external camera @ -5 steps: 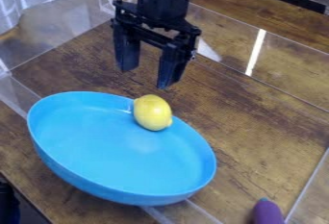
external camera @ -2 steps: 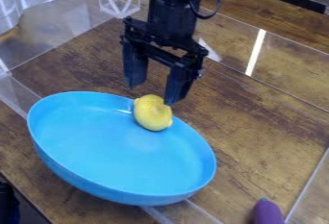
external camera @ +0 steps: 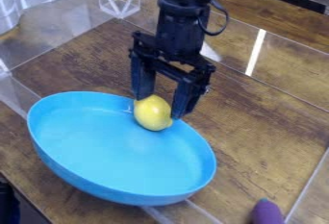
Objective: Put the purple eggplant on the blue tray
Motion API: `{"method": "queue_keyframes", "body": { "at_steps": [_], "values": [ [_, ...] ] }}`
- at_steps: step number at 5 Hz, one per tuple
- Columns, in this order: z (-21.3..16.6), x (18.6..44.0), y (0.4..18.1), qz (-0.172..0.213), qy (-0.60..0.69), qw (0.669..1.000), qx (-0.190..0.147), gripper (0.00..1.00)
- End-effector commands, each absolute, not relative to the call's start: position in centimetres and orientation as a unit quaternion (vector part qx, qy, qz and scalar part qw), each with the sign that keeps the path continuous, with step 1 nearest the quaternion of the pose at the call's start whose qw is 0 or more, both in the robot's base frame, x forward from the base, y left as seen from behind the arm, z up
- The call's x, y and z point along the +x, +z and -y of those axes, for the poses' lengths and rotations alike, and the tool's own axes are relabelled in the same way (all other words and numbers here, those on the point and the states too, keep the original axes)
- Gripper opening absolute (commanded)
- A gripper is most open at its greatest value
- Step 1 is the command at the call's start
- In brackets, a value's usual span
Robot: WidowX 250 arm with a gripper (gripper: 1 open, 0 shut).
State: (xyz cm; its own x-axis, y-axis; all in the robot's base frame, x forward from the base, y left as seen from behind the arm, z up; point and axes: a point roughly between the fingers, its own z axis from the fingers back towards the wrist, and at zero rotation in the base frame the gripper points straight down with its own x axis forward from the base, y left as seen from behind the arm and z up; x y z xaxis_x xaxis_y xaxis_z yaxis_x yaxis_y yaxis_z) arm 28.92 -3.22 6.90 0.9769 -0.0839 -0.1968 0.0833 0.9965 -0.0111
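The blue tray (external camera: 90,161) is a large oval dish on the wooden table at the lower left. A yellow lemon-like ball (external camera: 153,112) lies on its far right part. My gripper (external camera: 164,101) hangs straight above the ball, open, with one finger (external camera: 139,82) on its left and one on its right; whether the fingers touch the ball I cannot tell. Only the tip of the purple eggplant (external camera: 266,211) shows at the bottom edge, right of the tray and well away from the gripper.
The wooden table top (external camera: 270,122) carries glare streaks at the right. A clear plastic sheet or wall (external camera: 52,21) covers the back left corner. The black arm (external camera: 190,7) rises from the gripper toward the top of the view.
The gripper has moved down and a little right, from behind the tray to straddling the yellow ball. The ball, tray and eggplant have not moved.
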Motion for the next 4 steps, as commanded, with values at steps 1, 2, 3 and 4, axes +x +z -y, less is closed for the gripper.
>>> {"method": "queue_keyframes", "body": {
  "at_steps": [1, 2, 3, 4],
  "values": [
    [3.9, 29.2, 7.2, -0.085, -0.055, 0.995, -0.002, 1.0],
    [4.1, 29.2, 6.8, -0.087, -0.057, 0.995, -0.002, 1.0],
    [4.3, 29.2, 6.4, -0.089, -0.062, 0.994, -0.002, 1.0],
    [4.6, 29.1, 6.0, -0.091, -0.065, 0.994, -0.002, 1.0]
  ]
}}
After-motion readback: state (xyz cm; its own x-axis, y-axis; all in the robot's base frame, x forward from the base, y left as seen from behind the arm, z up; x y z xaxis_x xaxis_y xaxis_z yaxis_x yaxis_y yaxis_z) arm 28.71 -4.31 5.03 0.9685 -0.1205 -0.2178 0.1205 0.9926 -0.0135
